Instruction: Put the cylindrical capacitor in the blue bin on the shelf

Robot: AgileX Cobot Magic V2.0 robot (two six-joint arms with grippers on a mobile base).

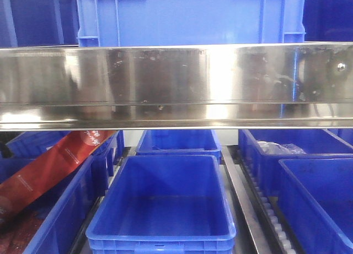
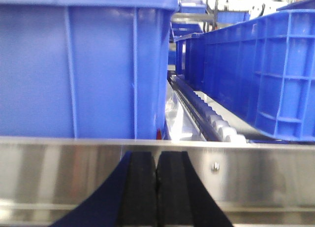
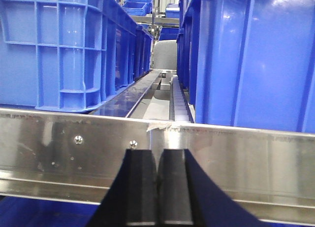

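both end effectors, left end effector (image 2: 157, 187) and right end effector (image 3: 158, 187), are seen pressed together, empty, level with the shelf beam (image 1: 176, 83). the cylindrical capacitor is not seen in any view; its direction and axis cannot be told. empty blue bin (image 1: 165, 232) lies below the beam.

Setting: warehouse or parts-storage area. You face a flow-rack shelf (image 1: 176, 77) whose stainless-steel beam crosses the upper half of the front view. Below it, you see rows of blue plastic bins (image 1: 162, 204); roller tracks (image 2: 216, 123) run between them. More bins show at upper centre of your right wrist view.
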